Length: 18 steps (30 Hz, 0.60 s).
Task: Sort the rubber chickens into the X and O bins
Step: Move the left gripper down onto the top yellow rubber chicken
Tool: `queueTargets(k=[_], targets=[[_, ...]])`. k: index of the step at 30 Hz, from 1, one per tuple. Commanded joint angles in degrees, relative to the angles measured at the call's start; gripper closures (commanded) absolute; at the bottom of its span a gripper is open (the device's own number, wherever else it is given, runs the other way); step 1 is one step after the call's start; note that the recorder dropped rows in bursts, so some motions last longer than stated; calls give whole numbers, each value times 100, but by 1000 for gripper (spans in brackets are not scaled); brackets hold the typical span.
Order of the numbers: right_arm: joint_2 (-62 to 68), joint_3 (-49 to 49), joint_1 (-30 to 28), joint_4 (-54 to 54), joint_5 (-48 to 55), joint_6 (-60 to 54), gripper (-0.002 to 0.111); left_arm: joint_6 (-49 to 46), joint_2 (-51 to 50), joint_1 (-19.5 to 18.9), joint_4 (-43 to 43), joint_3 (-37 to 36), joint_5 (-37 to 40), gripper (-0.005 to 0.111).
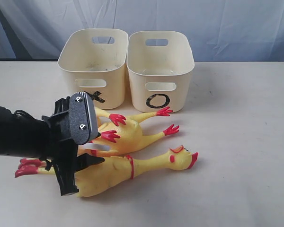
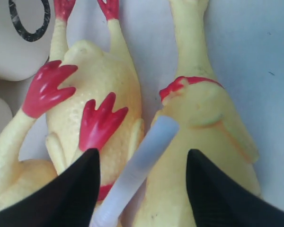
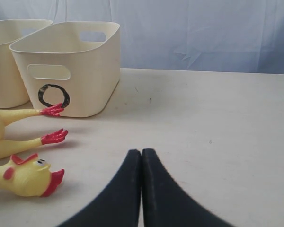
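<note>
Cream tabletop [image 1: 236, 179] being loaded with two bins and three yellow rubber toys. X bin [image 1: 92, 66] and O bin [image 1: 161, 71] being stood side by side, close together, beyond left claw [image 1: 80, 172]. Front chicken [image 1: 146, 165] being laid flat lengthwise beneath claw, head out toward O-bin side, red feet toward opposite side. Second chicken [image 1: 130, 135] being laid just beyond claw, between claw and bins, feet reaching O bin's front. Third chicken [image 2: 14, 175] being laid beside claw, red feet resting across second chicken's body.
</note>
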State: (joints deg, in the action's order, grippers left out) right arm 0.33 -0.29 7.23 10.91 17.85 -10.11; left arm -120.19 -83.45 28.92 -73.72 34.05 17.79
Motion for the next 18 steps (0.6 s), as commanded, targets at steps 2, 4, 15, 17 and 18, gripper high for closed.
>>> queueTargets(k=[2, 4, 15, 17, 18], targets=[[-33, 29, 20, 10, -39, -10, 108, -175, -53, 32, -141, 99, 87, 54], [-33, 29, 20, 10, -39, -10, 108, -175, -53, 32, -141, 154, 184, 54], [-33, 29, 20, 10, -39, -10, 108, -175, -53, 32, -312, 205, 317, 59], [-33, 29, 20, 10, -39, -10, 108, -175, -53, 32, -312, 205, 333, 59], [-33, 29, 20, 10, -39, -10, 108, -175, -53, 32, -312, 205, 361, 59]])
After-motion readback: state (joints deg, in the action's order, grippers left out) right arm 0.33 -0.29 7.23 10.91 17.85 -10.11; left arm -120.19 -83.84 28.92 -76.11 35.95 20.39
